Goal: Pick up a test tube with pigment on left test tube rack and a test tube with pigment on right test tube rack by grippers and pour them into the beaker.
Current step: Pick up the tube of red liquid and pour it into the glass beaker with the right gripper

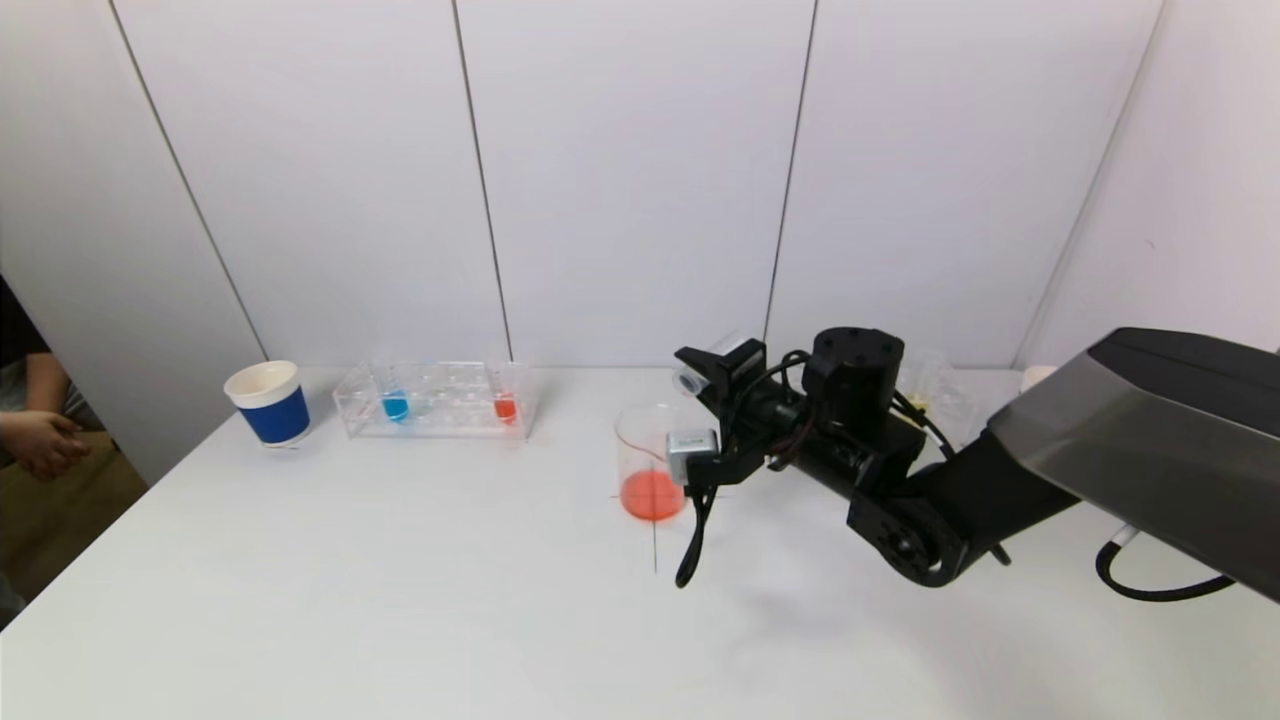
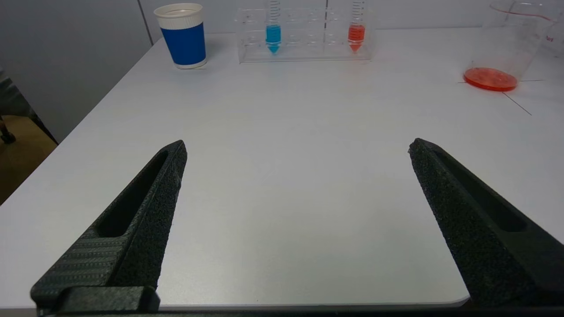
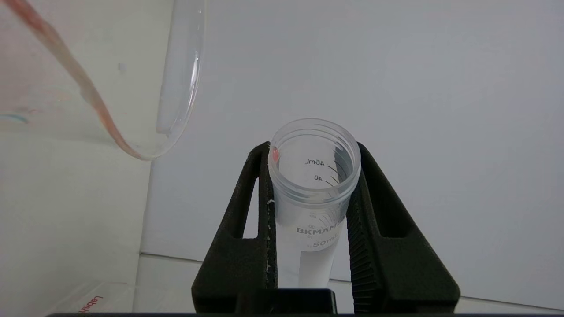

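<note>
at the far left edge of the head view a seated person (image 1: 35,425) is showing only as a forearm and hand, the rest cut off. a blue paper cup (image 1: 270,402) is standing near the table's (image 1: 400,600) back left, and just beside it the clear left test tube rack (image 1: 440,400) is holding a tube of blue pigment (image 1: 395,405) and a tube of orange-red pigment (image 1: 505,405), both upright. the left gripper (image 2: 297,147) is missing from the head view; its own wrist camera is showing its fingers spread wide over bare tabletop, nothing between them, well short of the rack. the beaker (image 1: 650,460) is sitting near the table's middle with a shallow pool of orange-red liquid at its bottom. the right gripper (image 3: 313,152) is hovering by the beaker's rim, its fingertips visible in the head view. the wrist view is showing its jaws pinching a clear test tube (image 3: 313,185), one finger on each side below the threaded mouth; the tube is looking nearly empty, with one red drop at its lip. the right test tube rack (image 1: 940,395) is mostly hidden behind the arm, and what it holds is hard to make out.
</note>
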You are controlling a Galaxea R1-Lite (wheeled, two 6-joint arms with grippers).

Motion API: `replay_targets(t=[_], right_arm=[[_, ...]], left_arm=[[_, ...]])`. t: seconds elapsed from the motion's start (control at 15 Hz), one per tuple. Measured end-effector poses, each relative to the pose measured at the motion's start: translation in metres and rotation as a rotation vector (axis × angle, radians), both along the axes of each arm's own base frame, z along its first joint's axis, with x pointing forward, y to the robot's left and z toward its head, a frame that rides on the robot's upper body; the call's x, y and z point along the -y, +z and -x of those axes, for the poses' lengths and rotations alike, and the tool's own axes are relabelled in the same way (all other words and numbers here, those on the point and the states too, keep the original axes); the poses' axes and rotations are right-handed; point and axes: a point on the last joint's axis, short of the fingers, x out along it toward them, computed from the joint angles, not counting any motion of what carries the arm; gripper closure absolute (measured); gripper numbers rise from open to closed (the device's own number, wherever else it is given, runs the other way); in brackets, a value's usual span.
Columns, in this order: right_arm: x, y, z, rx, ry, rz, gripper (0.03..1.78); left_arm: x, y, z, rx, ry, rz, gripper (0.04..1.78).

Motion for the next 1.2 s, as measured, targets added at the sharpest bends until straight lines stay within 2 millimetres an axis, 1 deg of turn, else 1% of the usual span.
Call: replay_targets(t=[0.53,1.2], right_arm=[[-0.0056,0.0018,0.0005,0.019,-0.010,0.037,1.30],[-0.0071,0.0033,0.0012,0.051,-0.018,0.073,1.30]], left_arm=[[0.0000,0.0000,0.0000,0.000,0.000,0.000,0.06],[0.0000,0.0000,0.0000,0.000,0.000,0.000,0.06]])
